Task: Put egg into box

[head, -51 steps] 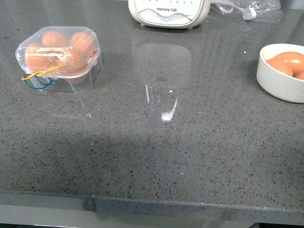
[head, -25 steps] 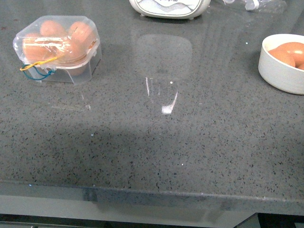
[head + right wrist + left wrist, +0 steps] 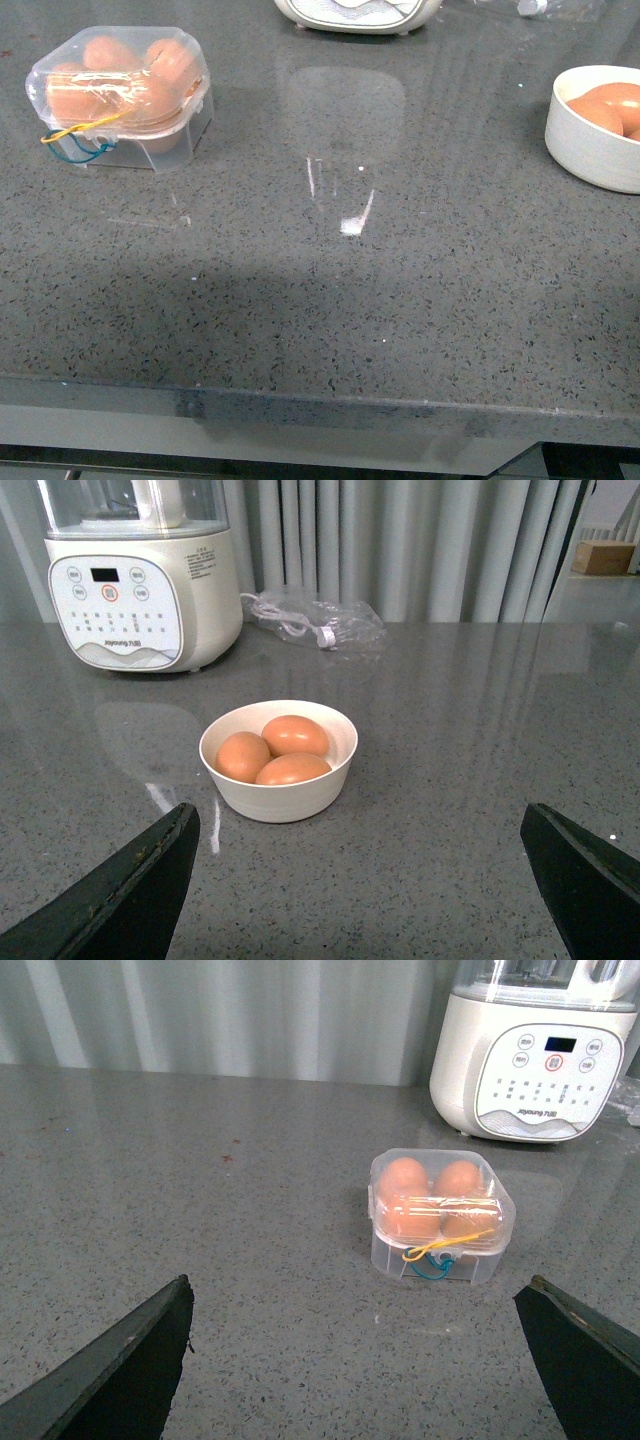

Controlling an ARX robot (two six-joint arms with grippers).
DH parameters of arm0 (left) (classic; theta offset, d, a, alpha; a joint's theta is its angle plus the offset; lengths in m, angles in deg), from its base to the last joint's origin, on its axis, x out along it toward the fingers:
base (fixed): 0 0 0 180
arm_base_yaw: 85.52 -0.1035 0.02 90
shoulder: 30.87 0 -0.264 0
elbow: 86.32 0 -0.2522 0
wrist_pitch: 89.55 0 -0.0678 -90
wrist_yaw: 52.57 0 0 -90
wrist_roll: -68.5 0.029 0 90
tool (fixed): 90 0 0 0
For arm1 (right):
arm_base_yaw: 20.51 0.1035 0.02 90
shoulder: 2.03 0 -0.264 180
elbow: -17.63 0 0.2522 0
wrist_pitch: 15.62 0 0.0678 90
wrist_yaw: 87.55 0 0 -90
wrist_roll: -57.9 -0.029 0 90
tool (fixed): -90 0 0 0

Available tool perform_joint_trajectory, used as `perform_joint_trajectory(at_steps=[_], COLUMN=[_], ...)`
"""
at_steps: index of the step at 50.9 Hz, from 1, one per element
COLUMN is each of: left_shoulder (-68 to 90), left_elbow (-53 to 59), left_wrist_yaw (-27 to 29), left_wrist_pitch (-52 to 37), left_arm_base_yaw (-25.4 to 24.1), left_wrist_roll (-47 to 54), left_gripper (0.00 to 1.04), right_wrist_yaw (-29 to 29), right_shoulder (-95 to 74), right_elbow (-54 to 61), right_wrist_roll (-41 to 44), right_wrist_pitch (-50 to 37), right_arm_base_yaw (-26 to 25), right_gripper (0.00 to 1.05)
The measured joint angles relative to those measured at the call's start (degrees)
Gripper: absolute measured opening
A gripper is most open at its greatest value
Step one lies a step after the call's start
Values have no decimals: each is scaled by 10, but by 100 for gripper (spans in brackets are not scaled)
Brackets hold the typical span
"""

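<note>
Orange-brown eggs (image 3: 405, 1178) are being held inside the box (image 3: 440, 1218), a clear plastic carton whose lid is lying shut over them; four eggs are being shown through the plastic in the left wrist view. Yellow and blue bands (image 3: 432, 1256) are being seen looped at the box's near side. In the front view the box (image 3: 122, 95) is sitting at about ten o'clock on the grey speckled counter (image 3: 330, 300).

More brown eggs (image 3: 295, 735) are being carried in a round white bowl (image 3: 279, 760); three are being counted in the right wrist view. In the front view the bowl (image 3: 592, 140) is lying at about two o'clock, cut by the frame's edge, well apart from the box.

A white kitchen appliance (image 3: 140, 580) with a button panel is standing at twelve o'clock on the counter, beyond both containers, and a crumpled clear plastic bag (image 3: 315, 620) is lying beside it.

The left gripper (image 3: 360, 1360) is being held wide apart, with its two dark fingers (image 3: 120, 1360) showing at opposite edges of its wrist view and nothing between them. The right gripper (image 3: 360, 880) is likewise being held wide and empty, facing the bowl. Neither arm is being shown in the front view.
</note>
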Motion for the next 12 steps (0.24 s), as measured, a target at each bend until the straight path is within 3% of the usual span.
perform_joint_trajectory(at_steps=[12], left_shoulder=[0], left_elbow=[0], left_wrist_yaw=[0], left_wrist_pitch=[0], left_arm_base_yaw=[0], left_wrist_roll=[0], left_gripper=[98], right_wrist_yaw=[0], right_shoulder=[0], right_elbow=[0], right_wrist_roll=[0], right_wrist_pitch=[0], right_arm_base_yaw=[0], right_gripper=[97])
